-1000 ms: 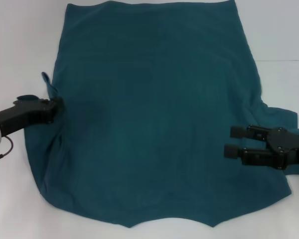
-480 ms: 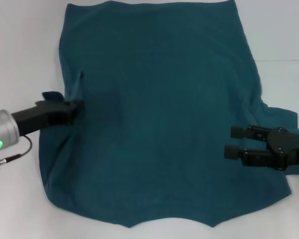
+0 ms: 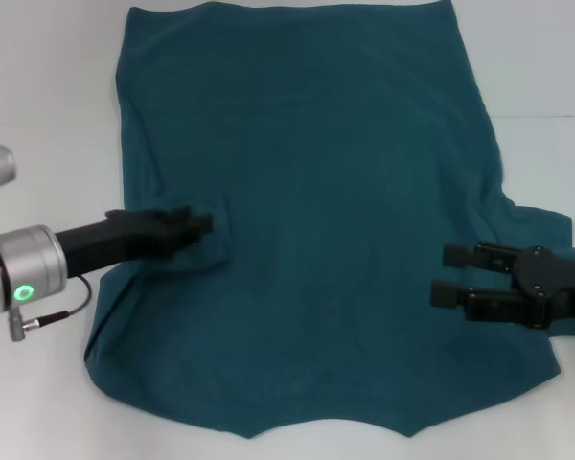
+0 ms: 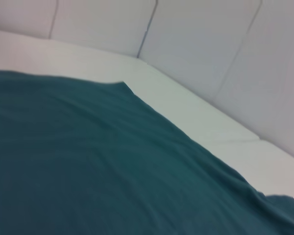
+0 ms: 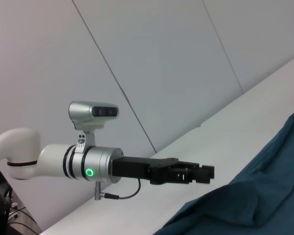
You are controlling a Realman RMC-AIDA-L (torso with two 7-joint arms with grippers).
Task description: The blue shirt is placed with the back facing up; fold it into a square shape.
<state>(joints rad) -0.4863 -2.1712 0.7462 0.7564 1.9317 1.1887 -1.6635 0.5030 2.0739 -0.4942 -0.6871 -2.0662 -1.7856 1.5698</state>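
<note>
The blue shirt lies spread out on the white tabletop, and it covers most of it. The left gripper has moved a long way in 1 second. Before, it was at the shirt's left edge; now it is well in over the cloth, and it has carried that edge along with it. A small flap of shirt now lies folded over just in front of its fingers, so the left side is doubled on itself there. The fingers are opening and letting go of the cloth edge, though the shirt hides exactly where they pinched. In the right wrist view the same gripper is seen from the side with its tips close together, above a raised fold of shirt. The right gripper has not moved at all. It hovers over the shirt's right side with its 2 fingers apart, and nothing sits between them. I think the first fold has begun: the left side has been pulled toward the middle. The right side and the bottom are not folded yet, so most of the job is left.
</note>
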